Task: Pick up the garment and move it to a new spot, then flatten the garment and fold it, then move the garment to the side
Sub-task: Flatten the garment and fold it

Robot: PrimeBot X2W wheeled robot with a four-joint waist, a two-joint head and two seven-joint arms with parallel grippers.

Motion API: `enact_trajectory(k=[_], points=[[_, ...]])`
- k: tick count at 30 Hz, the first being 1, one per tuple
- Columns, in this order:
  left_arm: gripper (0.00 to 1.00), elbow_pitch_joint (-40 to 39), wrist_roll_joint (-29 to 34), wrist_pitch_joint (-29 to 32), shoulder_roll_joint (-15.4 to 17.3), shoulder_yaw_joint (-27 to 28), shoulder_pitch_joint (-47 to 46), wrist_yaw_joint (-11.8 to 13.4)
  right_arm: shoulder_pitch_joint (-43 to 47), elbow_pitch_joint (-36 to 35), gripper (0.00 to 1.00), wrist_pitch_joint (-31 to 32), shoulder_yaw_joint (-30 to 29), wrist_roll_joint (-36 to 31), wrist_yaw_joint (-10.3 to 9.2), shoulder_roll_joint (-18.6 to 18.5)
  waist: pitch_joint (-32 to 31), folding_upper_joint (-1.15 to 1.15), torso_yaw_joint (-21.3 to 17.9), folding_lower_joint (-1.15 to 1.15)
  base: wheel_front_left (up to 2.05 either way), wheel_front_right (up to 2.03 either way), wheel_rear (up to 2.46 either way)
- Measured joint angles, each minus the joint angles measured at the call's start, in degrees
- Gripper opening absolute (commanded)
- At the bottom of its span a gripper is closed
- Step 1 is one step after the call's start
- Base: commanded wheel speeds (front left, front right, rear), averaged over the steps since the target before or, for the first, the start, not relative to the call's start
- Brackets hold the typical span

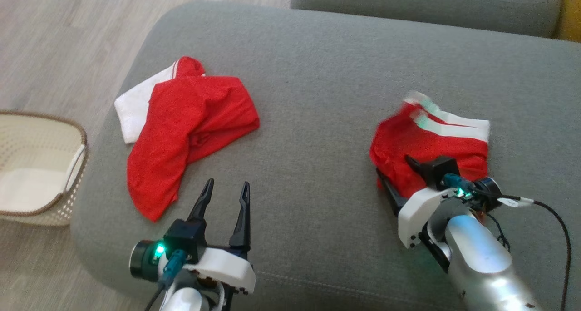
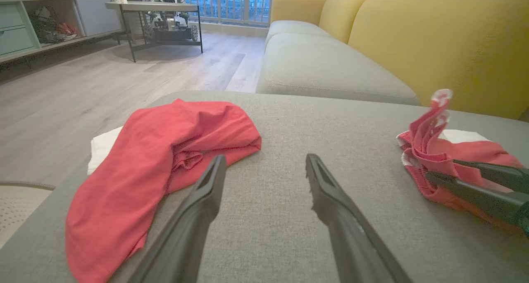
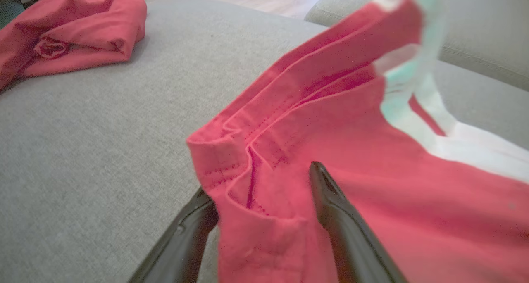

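Down on a wide grey seat cushion (image 1: 317, 120), two red garments are lying well apart. On the right side, the garment (image 1: 431, 143), red with white bands along its far edge, is sitting in a crumpled, layered heap, and its white end is looking blurred. The right gripper (image 3: 260, 179) is reaching into the near left edge of that heap with its two dark fingers standing apart. In the right wrist view a folded red hem is draping loosely between them. One finger is lying on top of the cloth and the other is showing partly under its edge, neither pinching it. On the left side, a second red garment (image 1: 190, 120) is lying rumpled, with a white part showing at its far left. The left gripper (image 1: 228, 182) is hovering just right of that garment's near tip, fingers spread and holding nothing. A pale woven basket (image 1: 81, 136) is standing on the wood floor (image 1: 54, 38) left of the cushion. A yellow sofa back (image 2: 434, 39) is rising at the far right.
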Motion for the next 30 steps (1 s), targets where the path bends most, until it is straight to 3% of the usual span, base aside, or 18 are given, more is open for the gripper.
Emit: enact_trajectory(k=[9,24,30], points=[[1.0,-0.1,0.3,0.0,0.0,2.0,1.2,0.0,5.1,-9.1,1.0,0.0,-3.1,3.6,0.0,-0.3,-3.6,0.0,-3.7,0.0,0.0,0.0,0.0],[1.0,-5.7,1.4,0.0,0.0,7.1,3.8,0.2,20.9,-36.1,1.0,0.0,-16.6,6.2,0.0,0.2,-7.8,0.0,-11.0,-0.01,0.0,0.0,0.0],[1.0,-6.9,1.7,0.0,0.0,7.0,6.2,1.0,25.8,-41.4,1.0,-0.1,-19.2,6.7,0.0,0.9,-8.1,0.0,-12.6,0.0,0.0,0.0,0.0]])
